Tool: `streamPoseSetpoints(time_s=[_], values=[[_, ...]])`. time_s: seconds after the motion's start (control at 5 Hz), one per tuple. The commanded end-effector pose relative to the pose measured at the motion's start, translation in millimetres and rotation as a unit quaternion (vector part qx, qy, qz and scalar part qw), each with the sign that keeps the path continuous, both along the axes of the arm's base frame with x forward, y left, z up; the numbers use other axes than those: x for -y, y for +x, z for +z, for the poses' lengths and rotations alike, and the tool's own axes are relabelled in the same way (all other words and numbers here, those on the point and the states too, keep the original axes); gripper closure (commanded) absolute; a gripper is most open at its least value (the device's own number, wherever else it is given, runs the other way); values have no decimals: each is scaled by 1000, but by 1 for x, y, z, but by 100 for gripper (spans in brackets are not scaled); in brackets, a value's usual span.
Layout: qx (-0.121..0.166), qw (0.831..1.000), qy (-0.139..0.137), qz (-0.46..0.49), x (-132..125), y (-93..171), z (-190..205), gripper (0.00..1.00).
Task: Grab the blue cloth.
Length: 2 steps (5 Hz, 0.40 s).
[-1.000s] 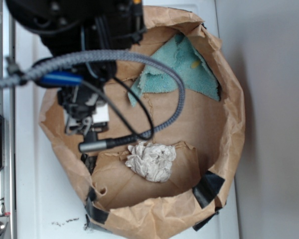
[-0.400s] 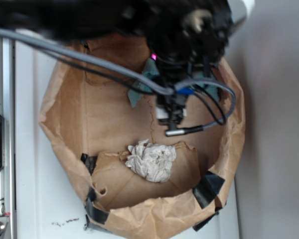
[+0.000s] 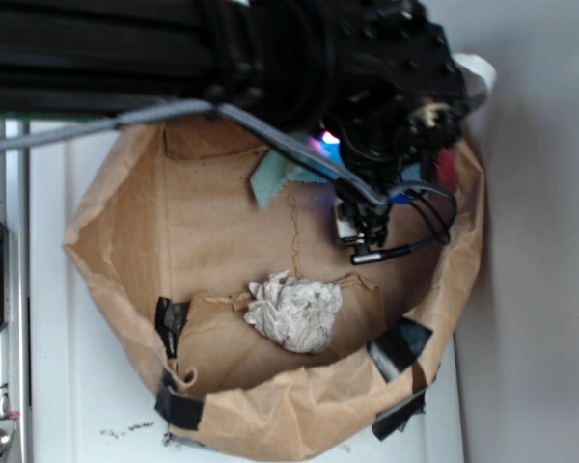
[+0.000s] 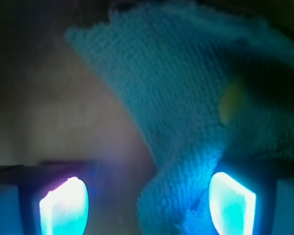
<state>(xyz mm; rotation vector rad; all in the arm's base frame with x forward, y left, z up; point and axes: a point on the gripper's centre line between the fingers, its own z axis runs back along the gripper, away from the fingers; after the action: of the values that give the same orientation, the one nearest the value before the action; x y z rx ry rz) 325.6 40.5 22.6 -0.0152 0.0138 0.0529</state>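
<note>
The blue cloth [image 4: 186,98] fills the wrist view close up, teal terry with a small yellow spot, lying on brown paper. A fold of it reaches down between my glowing fingertips, nearer the right fingertip [image 4: 232,203] than the left fingertip [image 4: 63,208]. My gripper [image 4: 148,205] is open, its jaws wide apart and straddling that fold. In the exterior view the arm and gripper [image 3: 367,227] cover most of the cloth; only a teal corner of the blue cloth [image 3: 270,178] shows at the back of the bag.
A brown paper bag [image 3: 125,280] lies opened out on the white table, its rim raised around me, with black tape [image 3: 400,347] at the corners. A crumpled off-white paper ball [image 3: 292,311] sits near the bag's front. Cables [image 3: 425,207] hang by the gripper.
The arm swung from the bag's left side across to the back right and came down over the cloth, hiding most of it. The paper ball has not moved.
</note>
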Motion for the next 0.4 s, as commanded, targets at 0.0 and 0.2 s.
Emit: streamPoseSetpoints(time_s=[0.0,0.2], values=[[44,999,12,-18,9,27,9,100],[54,998,2,-19,5,29,22,100]])
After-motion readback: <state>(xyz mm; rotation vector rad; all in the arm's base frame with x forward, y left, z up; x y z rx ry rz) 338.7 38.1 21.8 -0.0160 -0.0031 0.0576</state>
